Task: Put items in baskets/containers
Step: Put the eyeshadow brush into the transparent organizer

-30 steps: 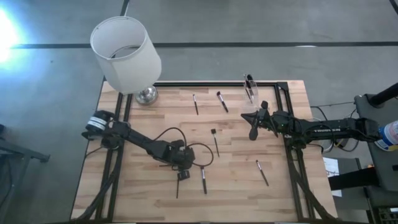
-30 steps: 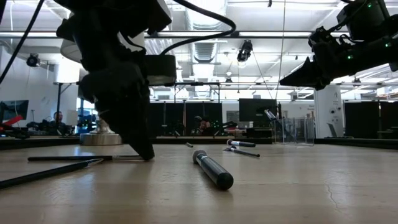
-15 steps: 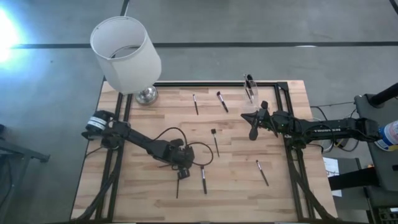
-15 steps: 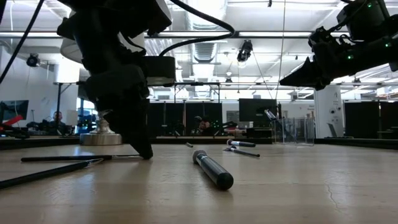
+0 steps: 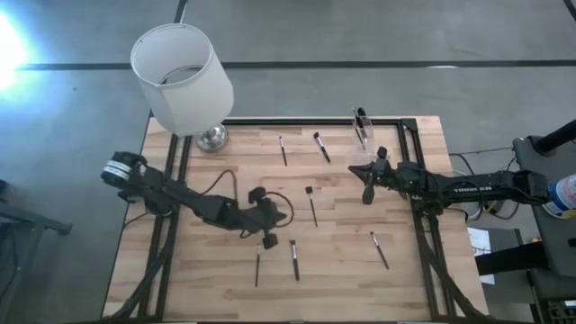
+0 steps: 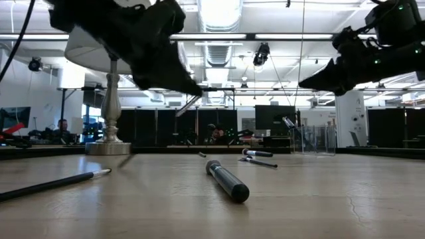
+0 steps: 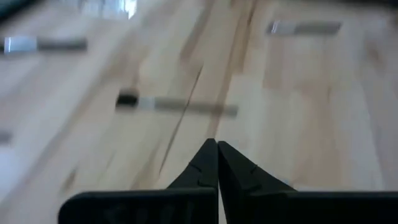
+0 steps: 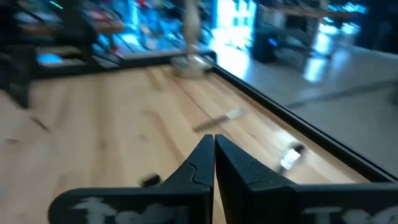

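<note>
My left gripper (image 5: 267, 241) hangs above the near middle of the table, shut on a thin brush (image 6: 188, 105) that shows only in the low view. Several more brushes lie flat on the wood: two at the far side (image 5: 283, 150) (image 5: 321, 146), one in the middle (image 5: 311, 205), and others near the front (image 5: 257, 266) (image 5: 293, 259) (image 5: 380, 250). The clear cup (image 5: 362, 129) stands upright at the far right with a brush in it. My right gripper (image 5: 366, 196) hovers shut just in front of the cup, touching nothing. My left gripper pinches the brush at the free ends of its fingers (image 6: 194, 87), which slant down over the table. The brush pokes out below the tips at a slant, lifted clear of the wood. Which part of the brush sits between the fingers cannot be told.
A big white lampshade (image 5: 182, 76) on a metal foot (image 5: 212, 138) stands at the far left corner. A black frame rail (image 5: 315, 121) runs along the table's far edge, and another (image 5: 419, 180) along its right side. Bare wood lies between the brushes.
My left gripper shut on a dark brush lying on the table under it. It then rose and tipped toward level, shifting a little toward the far edge. That brush has left the wood and hangs from the fingertips. The neighbouring brush stayed put.
</note>
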`<state>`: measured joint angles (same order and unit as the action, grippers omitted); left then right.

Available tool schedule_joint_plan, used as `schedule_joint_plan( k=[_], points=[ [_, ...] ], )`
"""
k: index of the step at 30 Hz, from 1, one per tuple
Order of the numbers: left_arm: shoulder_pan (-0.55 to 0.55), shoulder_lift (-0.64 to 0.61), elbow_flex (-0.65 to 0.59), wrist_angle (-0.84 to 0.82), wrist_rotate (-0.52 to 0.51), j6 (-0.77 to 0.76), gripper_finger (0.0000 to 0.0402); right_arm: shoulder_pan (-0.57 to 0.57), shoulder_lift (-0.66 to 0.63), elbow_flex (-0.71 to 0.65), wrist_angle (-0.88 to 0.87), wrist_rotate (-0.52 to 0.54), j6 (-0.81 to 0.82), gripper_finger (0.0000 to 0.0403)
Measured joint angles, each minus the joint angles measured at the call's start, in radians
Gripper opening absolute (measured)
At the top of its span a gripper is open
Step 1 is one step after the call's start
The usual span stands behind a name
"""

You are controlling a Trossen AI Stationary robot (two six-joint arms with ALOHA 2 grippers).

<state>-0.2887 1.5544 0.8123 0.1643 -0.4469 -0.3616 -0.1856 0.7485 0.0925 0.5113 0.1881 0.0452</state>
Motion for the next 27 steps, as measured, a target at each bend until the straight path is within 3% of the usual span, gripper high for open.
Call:
schedule_joint_plan(
  k=[6,11,19,27],
  points=[
    [0.05,-0.005,-0.116,0.497,0.059,0.189,0.0,0.0,0.08,-0.047,0.265,-0.17,0.017,0.0008],
    [0.092,-0.005,-0.144,0.7,0.118,0.27,0.0,0.004,0.211,-0.026,0.349,-0.209,0.031,0.001],
    [0.134,-0.005,-0.122,0.78,0.16,0.327,0.0,0.09,0.51,0.13,0.519,-0.232,0.023,0.0073],
    [0.141,-0.005,-0.121,0.811,0.167,0.339,0.0,0.154,0.718,0.317,0.526,-0.246,-0.006,0.0162]
  ],
)
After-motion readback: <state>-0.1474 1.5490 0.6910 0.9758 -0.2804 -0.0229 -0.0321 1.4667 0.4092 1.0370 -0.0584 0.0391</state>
